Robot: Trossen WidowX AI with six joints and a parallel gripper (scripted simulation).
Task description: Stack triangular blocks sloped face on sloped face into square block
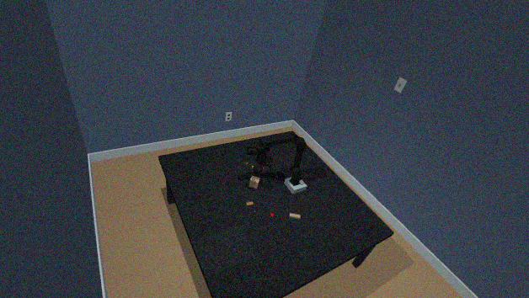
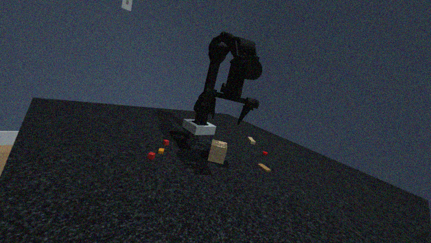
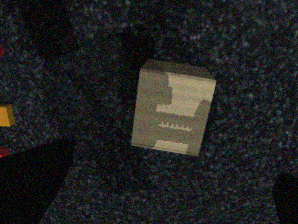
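Note:
The two tan triangular blocks stand together as one boxy block point(image 1: 253, 182) point(image 2: 217, 152) point(image 3: 174, 108) on the black table point(image 1: 295, 252) point(image 2: 86, 192). I cannot make out the seam between them. My gripper point(image 2: 224, 114) point(image 3: 174, 167) is open and empty. It hangs well above the block and touches neither the block nor the table. In the wrist view its two dark fingers show at the lower left and lower right corners, and the block lies between and ahead of them. Nothing else touches the block.
The arm's white base point(image 1: 296, 185) point(image 2: 199, 127) stands just behind the block. Small red cubes point(image 2: 166, 142) point(image 2: 151, 155) and an orange cube point(image 2: 160, 150) point(image 3: 5, 116) lie to one side. Two tan sticks point(image 2: 251, 140) point(image 2: 264, 167) point(image 1: 295, 215) and a red cube point(image 2: 265, 153) point(image 1: 271, 215) lie on the other.

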